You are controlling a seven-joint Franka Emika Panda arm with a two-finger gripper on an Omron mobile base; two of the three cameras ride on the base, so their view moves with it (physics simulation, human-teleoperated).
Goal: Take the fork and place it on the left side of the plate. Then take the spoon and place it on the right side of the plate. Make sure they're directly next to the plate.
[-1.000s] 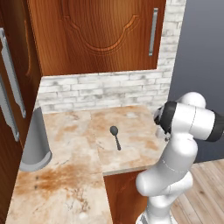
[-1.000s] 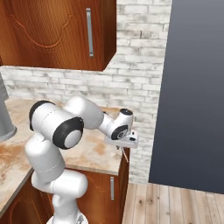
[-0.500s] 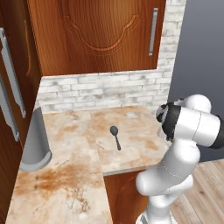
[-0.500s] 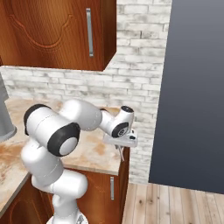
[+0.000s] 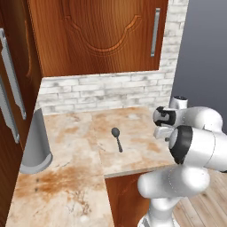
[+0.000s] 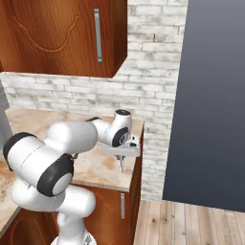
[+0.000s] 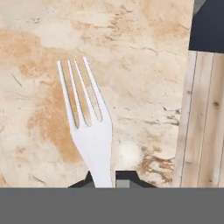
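My gripper (image 7: 105, 180) is clamped on the fork (image 7: 89, 131): in the hand view its handle runs down between the two dark fingertips (image 7: 127, 177) at the bottom, and the pale tines fan away from me toward the top, leaning a little left. Under the fork I see the marble counter (image 7: 144, 65), with the counter's edge just to the right of the tines, then wooden floor (image 7: 203, 122) past that edge. In the right base view the gripper (image 6: 123, 164) points down at the counter's (image 6: 95, 165) near right corner, beside the brick wall (image 6: 158, 110), with my arm folded low across the front of it; whether the fork touches the surface I cannot tell. In the left base view my hand (image 5: 166, 122) sits at the right end of the counter (image 5: 75, 177), the fingers hidden behind my own arm. The spoon (image 5: 117, 138) lies flat on the counter well to the left of my hand, bowl toward the wall, handle pointing back at me. Farther left a grey cylinder (image 5: 35, 144) stands near the counter's left edge, under the wooden cabinets (image 5: 97, 35).
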